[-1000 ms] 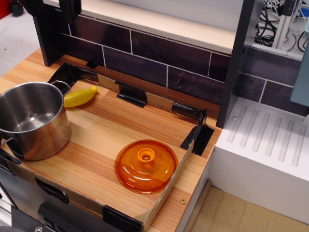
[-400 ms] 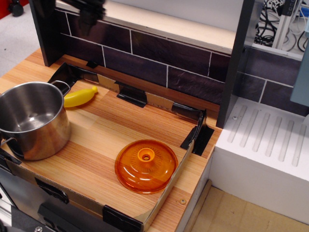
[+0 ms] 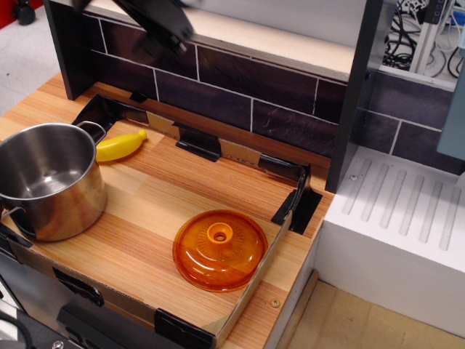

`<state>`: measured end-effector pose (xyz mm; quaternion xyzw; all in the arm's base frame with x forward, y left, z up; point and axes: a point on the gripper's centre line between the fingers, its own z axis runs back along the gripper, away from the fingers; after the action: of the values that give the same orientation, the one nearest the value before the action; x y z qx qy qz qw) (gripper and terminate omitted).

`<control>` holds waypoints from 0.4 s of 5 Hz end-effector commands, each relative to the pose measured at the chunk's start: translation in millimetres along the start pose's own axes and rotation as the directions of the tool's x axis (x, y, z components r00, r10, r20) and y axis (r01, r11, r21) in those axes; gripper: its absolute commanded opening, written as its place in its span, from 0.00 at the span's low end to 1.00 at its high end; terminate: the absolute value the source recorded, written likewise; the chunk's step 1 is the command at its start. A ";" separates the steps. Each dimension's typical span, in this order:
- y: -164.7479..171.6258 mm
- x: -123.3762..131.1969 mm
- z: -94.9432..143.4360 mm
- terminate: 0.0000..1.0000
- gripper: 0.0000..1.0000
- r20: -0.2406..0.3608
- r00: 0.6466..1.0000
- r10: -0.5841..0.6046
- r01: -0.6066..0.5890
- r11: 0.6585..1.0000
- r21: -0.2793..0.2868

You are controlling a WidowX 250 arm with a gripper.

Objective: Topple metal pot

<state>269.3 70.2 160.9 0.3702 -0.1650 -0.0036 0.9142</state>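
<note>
Metal pot (image 3: 49,180) upright at the worktop's (image 3: 167,196) left edge, open side up, nothing inside. Yellow banana (image 3: 120,145) just beside its rim, toward the back-left corner. Orange lid (image 3: 220,249) dome-up near the front-right corner, well apart from the pot. Fingers (image 3: 168,30) blurred above the back edge, touching nothing; can't tell how far open.

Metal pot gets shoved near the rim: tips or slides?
The metal pot stands upright, wide and empty, so probably light yet stable; a low push likely slides it on the smooth wood. Its polished wall looks slippery. Once toppled, the round body may roll toward the yellow banana.
</note>
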 end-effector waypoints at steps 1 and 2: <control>-32.2 -2.2 -21.5 0.00 1.00 -0.072 0.996 -0.049 0.057 0.991 0.117; -42.7 -7.2 -37.9 0.00 1.00 -0.113 0.993 -0.044 0.062 0.986 0.156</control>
<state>276.5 62.8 98.5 0.4468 -0.0904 -0.0022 0.8901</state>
